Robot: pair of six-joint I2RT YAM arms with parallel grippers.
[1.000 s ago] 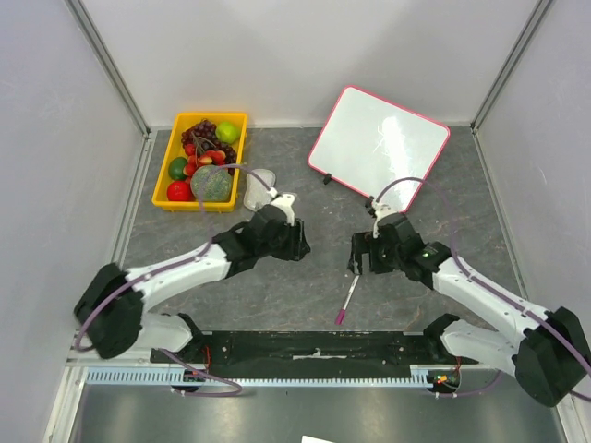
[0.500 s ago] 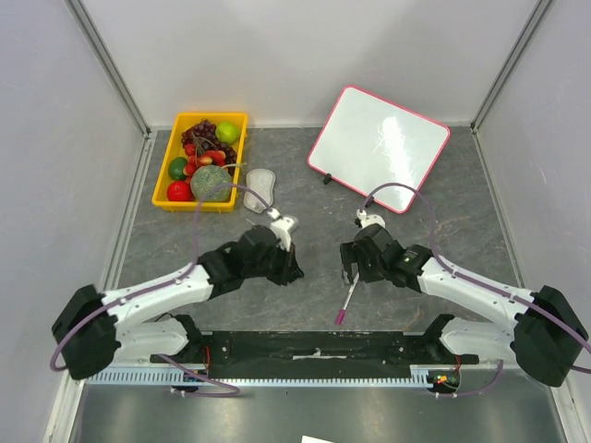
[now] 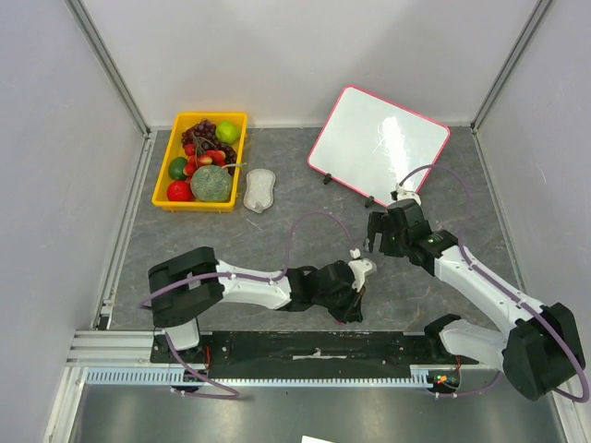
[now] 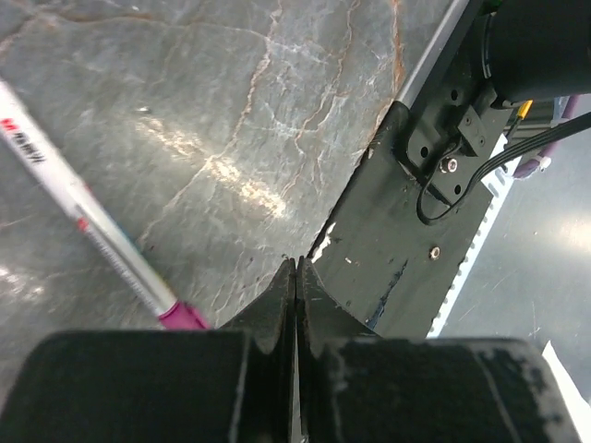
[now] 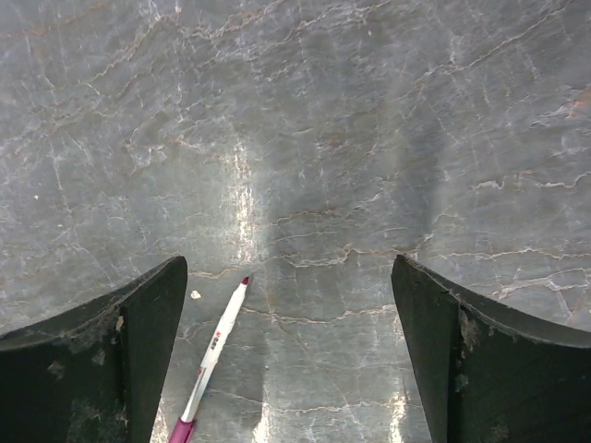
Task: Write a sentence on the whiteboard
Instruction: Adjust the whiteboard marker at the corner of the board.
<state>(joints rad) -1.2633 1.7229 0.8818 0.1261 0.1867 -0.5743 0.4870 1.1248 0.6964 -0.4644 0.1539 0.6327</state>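
Observation:
The whiteboard (image 3: 379, 148), white with a pink-red frame, lies tilted at the back right. No sentence can be made out on it, only faint marks amid glare. A white marker pen with a magenta end (image 5: 214, 343) lies on the stone table (image 3: 305, 240); the left wrist view shows the pen (image 4: 88, 231) too. My left gripper (image 3: 354, 309) reaches across near the front rail, its jaws pressed shut with nothing between them (image 4: 295, 266). The pen's magenta end sits just left of its fingers. My right gripper (image 3: 377, 240) hovers open (image 5: 288, 268) above the table, with the pen tip near its left finger.
A yellow tray (image 3: 199, 208) of fruit stands at the back left. A pale oval object (image 3: 259, 189) lies beside it. The black base rail (image 3: 314, 346) runs along the near edge, right by the left fingertips (image 4: 388, 268). Grey walls enclose the table.
My left arm has swung right and down toward the front rail beside the pen, and its jaws have closed. My right gripper has pulled back from the pen toward the whiteboard, still open.

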